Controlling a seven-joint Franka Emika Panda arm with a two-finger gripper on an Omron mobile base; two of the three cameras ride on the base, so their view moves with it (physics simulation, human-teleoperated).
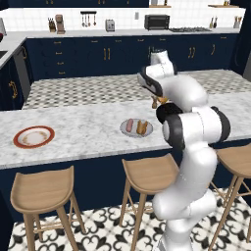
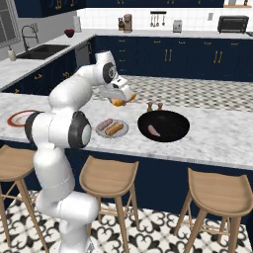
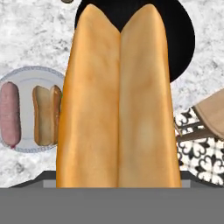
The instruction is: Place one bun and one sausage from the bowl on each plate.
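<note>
Left base view: gripper [image 1: 158, 101] carries a bun [image 1: 162, 101] above the counter, at 2 o'clock from the grey plate [image 1: 124, 130], which already has a bun and sausage; the white plate [image 1: 19, 142] sits far off at 9 o'clock, so a long carry risks a slip. Right base view: one sausage [image 2: 154, 130] lies in the bowl [image 2: 173, 118]. Hand view: jaws clamp the bun lengthwise, and it blocks the camera's sight of any drop spot.

The white arm [image 2: 74, 99] bends forward, its tool [image 2: 120, 101] held aloft with jaws spread wide around a bun [image 3: 118, 100].
</note>
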